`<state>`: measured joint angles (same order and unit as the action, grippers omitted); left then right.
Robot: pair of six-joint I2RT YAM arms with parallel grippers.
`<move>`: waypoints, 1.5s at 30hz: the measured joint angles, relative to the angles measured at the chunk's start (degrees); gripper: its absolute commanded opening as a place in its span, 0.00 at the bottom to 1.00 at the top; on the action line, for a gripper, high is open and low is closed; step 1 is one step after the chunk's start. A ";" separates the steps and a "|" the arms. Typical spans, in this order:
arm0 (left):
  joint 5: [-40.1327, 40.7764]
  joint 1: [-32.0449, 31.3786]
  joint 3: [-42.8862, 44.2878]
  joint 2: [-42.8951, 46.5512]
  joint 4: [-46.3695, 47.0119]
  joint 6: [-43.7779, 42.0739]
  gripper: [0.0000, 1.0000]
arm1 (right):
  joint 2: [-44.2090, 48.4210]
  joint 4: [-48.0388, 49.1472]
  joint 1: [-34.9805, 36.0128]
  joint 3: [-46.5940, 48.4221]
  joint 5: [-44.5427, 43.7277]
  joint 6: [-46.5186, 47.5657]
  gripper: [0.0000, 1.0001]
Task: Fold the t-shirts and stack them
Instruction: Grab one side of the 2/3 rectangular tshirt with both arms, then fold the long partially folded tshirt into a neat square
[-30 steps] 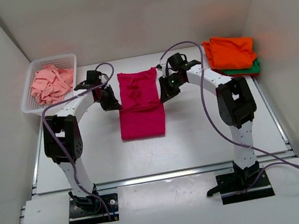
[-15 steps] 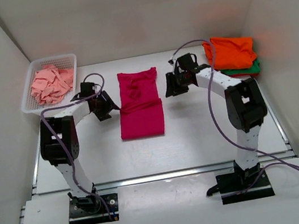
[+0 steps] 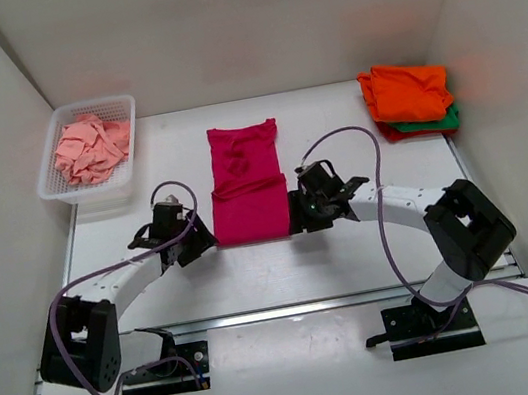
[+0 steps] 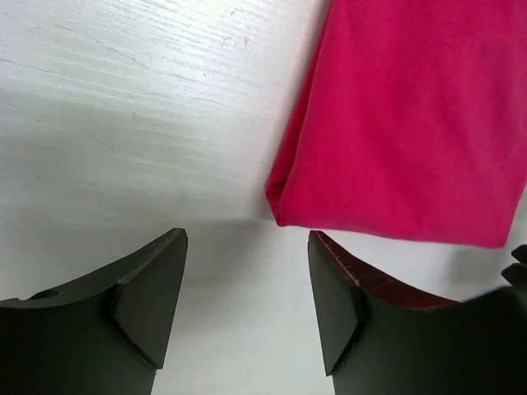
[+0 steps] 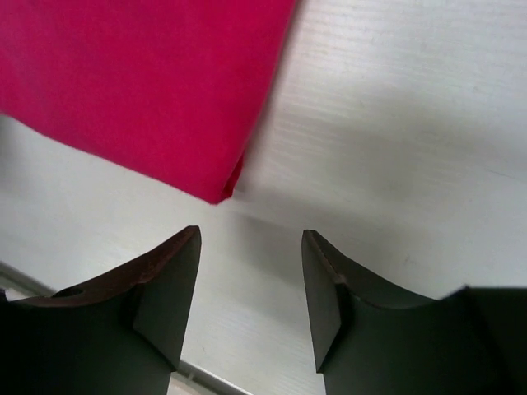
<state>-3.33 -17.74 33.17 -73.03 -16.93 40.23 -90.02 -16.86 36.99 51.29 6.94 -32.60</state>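
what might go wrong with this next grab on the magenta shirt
1. The left fingers and right fingers stand open just short of the magenta shirt's near corners. Closing from here may catch nothing.
2. The doubled edge at the left corner shows stacked layers, so a shallow pinch could lift only the top one and pull the fold apart.

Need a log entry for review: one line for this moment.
left gripper: open, at magenta t-shirt near-left corner | right gripper: open, at near-right corner | nothing gripped
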 measured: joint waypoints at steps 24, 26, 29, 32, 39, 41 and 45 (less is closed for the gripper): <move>4.22 -5.46 -3.69 -6.01 13.79 10.36 0.00 | -5.73 13.20 2.40 -3.52 -0.46 -13.68 0.00; 4.13 -5.97 -3.61 -6.54 14.60 10.08 0.00 | -5.99 13.55 2.60 -3.74 0.24 -13.86 0.00; 3.54 -6.78 -3.61 -5.49 13.11 9.53 0.00 | -5.66 12.31 2.58 -3.58 1.68 -12.31 0.00; 2.93 -8.41 -3.56 0.24 6.62 8.66 0.00 | -3.13 5.75 2.71 -2.23 2.43 -9.22 0.00; 1.22 -11.87 -2.93 22.27 -7.61 8.92 0.00 | 13.38 -3.56 4.24 -3.96 4.52 -5.77 0.00; 0.66 -12.72 -4.22 25.94 -10.78 10.16 0.00 | 16.46 -5.44 5.27 -5.90 5.09 -5.62 0.00; -1.99 -14.45 -5.49 32.06 -18.86 12.31 0.00 | 20.68 -10.82 8.07 -7.80 6.32 -5.46 0.00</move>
<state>-5.32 -32.18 27.68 -40.97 -35.79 52.53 -69.34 -27.68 45.06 43.48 13.26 -38.06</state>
